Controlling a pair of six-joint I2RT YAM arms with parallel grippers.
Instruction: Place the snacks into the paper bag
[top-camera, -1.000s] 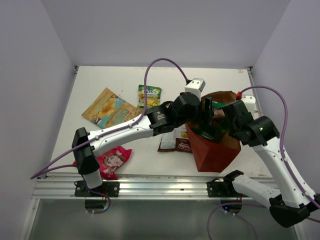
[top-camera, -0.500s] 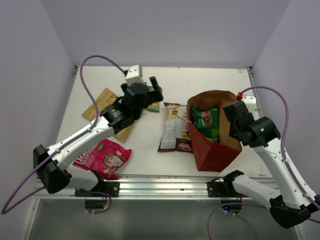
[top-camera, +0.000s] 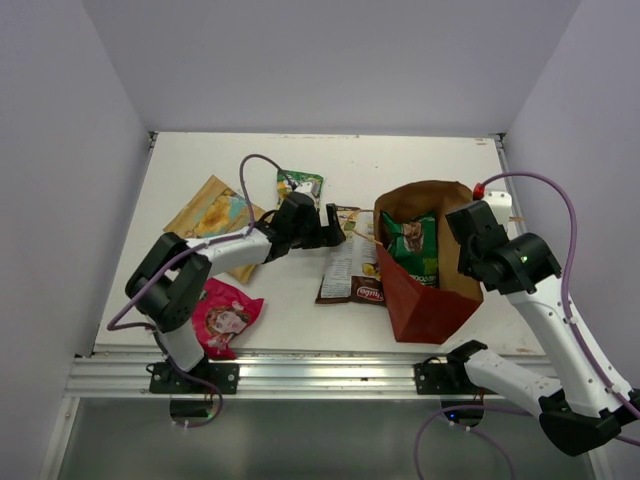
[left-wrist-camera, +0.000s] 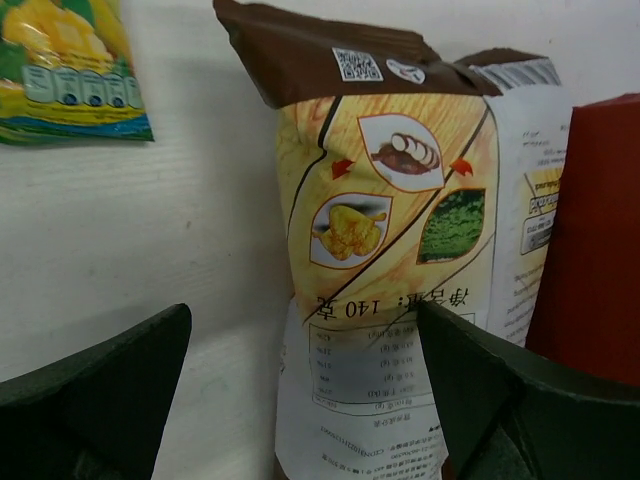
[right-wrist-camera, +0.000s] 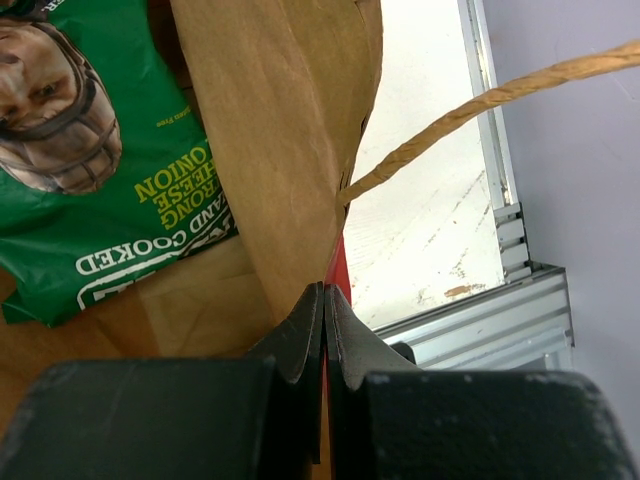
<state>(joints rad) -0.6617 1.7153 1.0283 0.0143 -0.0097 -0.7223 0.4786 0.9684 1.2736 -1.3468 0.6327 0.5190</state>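
Wide-open, empty left gripper (left-wrist-camera: 300, 400) hangs over the probably light, slippery white-and-brown foil packet (left-wrist-camera: 380, 250), best pinched at an edge; closed right gripper (right-wrist-camera: 325, 320) pinches the reddish-brown paper bag (right-wrist-camera: 290, 150) by its rim.

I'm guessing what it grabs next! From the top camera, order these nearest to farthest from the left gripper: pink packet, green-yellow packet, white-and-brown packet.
1. White-and-brown packet, right at the left gripper.
2. Green-yellow packet, a little behind it.
3. Pink packet, far off, front left.

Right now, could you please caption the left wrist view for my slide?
Open left gripper poised over the white-and-brown snack packet, beside the paper bag.
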